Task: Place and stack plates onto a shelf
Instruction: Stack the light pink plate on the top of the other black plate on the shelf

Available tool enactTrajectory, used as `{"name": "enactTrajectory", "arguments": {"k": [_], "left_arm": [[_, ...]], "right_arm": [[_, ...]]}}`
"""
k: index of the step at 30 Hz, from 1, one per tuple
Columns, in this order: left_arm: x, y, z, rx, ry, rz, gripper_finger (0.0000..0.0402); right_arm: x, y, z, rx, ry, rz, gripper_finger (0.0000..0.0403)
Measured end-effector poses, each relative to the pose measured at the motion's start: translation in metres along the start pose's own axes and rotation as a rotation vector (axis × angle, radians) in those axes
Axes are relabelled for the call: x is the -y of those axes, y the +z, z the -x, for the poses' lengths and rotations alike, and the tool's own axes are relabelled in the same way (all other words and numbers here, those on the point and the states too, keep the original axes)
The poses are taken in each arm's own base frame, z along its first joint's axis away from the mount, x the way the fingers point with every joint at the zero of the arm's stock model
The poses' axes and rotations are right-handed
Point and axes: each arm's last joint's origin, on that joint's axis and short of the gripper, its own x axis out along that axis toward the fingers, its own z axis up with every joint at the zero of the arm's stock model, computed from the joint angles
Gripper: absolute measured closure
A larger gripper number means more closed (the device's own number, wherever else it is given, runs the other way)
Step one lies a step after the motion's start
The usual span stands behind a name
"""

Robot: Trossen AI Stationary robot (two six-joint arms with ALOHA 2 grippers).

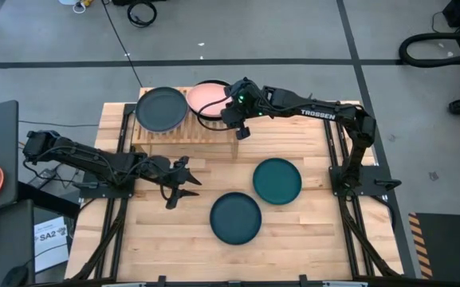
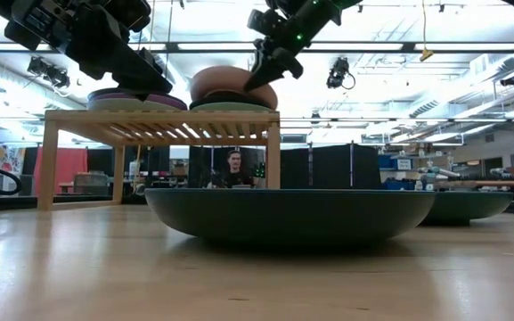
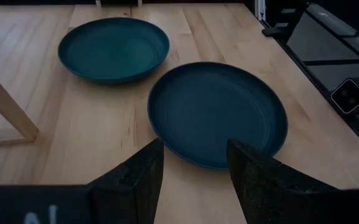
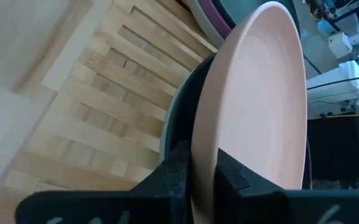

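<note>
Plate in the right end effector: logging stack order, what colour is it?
Pink plate, clearest in the right wrist view.

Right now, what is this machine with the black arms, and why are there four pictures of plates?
It is a robot with two arms at a wooden table, and each arm ends in a two-finger gripper. One camera looks straight down, one sits at table height, and one rides on each wrist. The right gripper pinches the rim of a pink plate tilted over the right-hand stack on the little wooden shelf. A dark plate tops the other stack there. The left gripper hangs open over the table, holding nothing. Two teal plates wait on the table: one nearer the shelf, one nearer the front.
</note>
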Motion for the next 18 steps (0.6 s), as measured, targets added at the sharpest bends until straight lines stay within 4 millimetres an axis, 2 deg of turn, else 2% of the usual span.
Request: {"name": "enactTrajectory", "arguments": {"k": [10, 18], "left_arm": [[0.0000, 0.0000, 0.0000, 0.000, 0.000, 0.000, 0.0219], [0.0000, 0.0000, 0.0000, 0.000, 0.000, 0.000, 0.0219]], "right_arm": [[0.0013, 0.0012, -0.0001, 0.012, -0.013, 0.000, 0.0355], [0.0013, 0.0012, -0.0001, 0.012, -0.014, 0.000, 0.0325]]}}
